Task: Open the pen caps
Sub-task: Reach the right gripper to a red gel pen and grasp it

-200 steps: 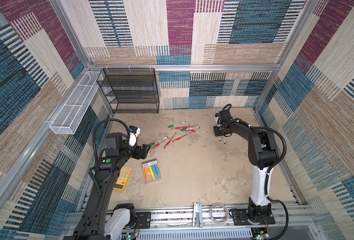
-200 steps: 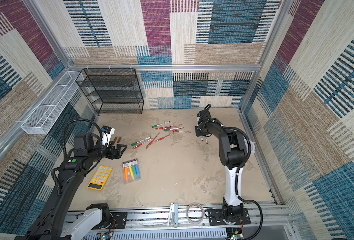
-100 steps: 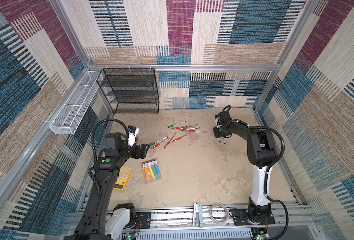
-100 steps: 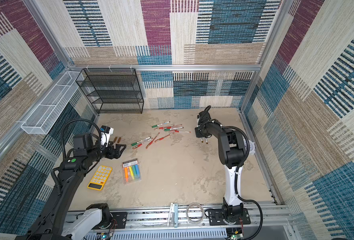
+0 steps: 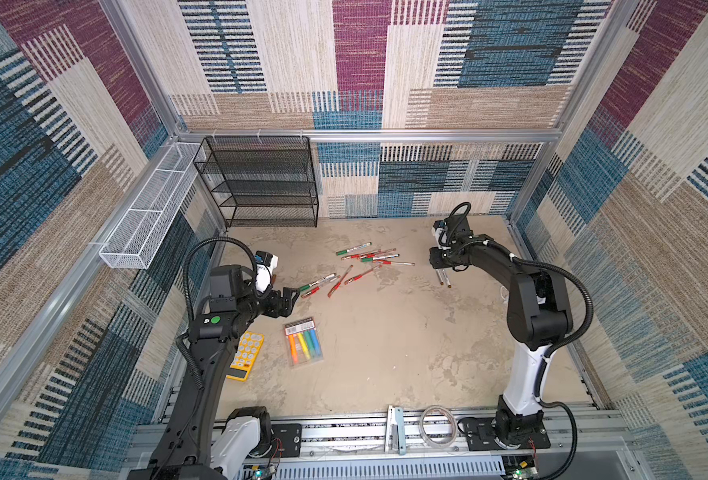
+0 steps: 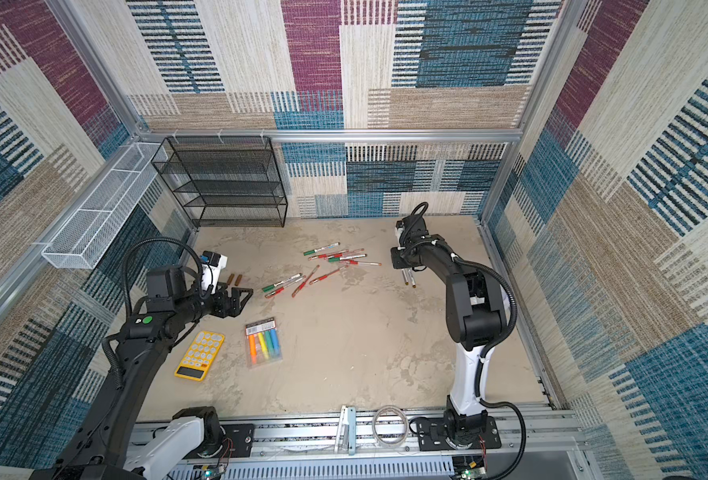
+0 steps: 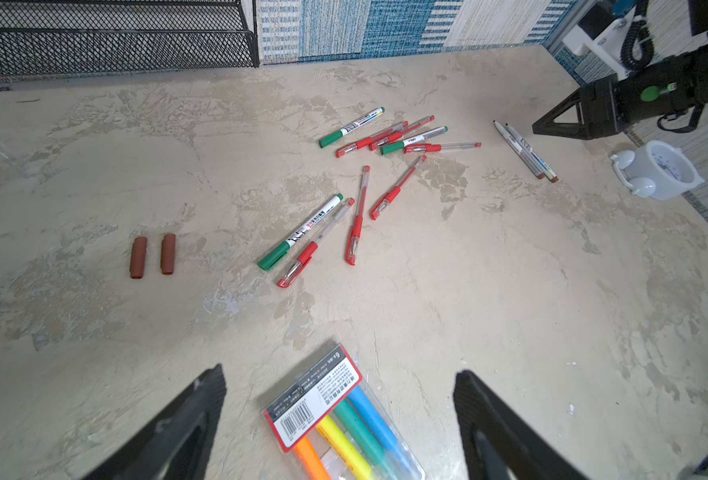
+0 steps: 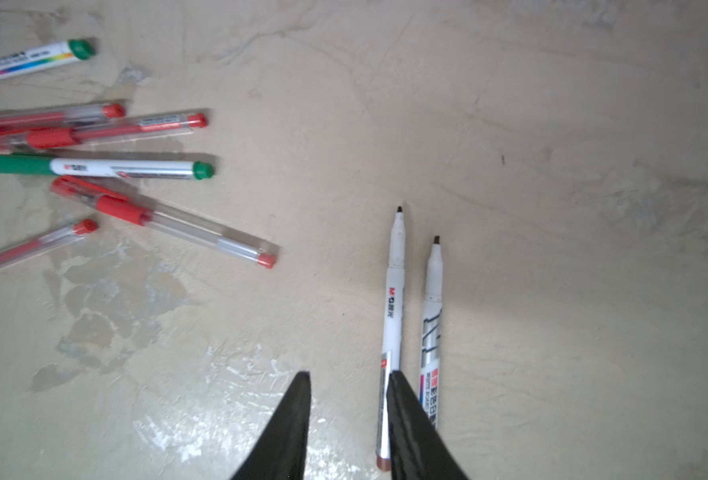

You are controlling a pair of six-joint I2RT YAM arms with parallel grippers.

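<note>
Two uncapped white pens (image 8: 393,316) (image 5: 443,277) lie side by side on the table, tips bare. My right gripper (image 8: 348,376) (image 5: 437,261) hovers just over their back ends, jaws a little apart with nothing between them; one finger (image 8: 410,424) covers part of the nearer pen. Two brown-orange pen caps (image 7: 139,257) (image 6: 235,279) lie loose on the left. Several capped green and red pens (image 5: 364,257) (image 7: 393,139) are scattered mid-table. My left gripper (image 7: 340,371) (image 5: 292,293) is open and empty, held high over the table.
A clear pack of highlighters (image 5: 304,343) and a yellow calculator (image 5: 246,355) lie near the left arm. A black mesh shelf (image 5: 260,183) stands at the back, with a white wire basket (image 5: 144,216) on the left wall. A white alarm clock (image 7: 659,170) sits by the right arm.
The right gripper's jaws have parted from shut, and the pen lies free beside the other uncapped one. The left arm has not moved.
</note>
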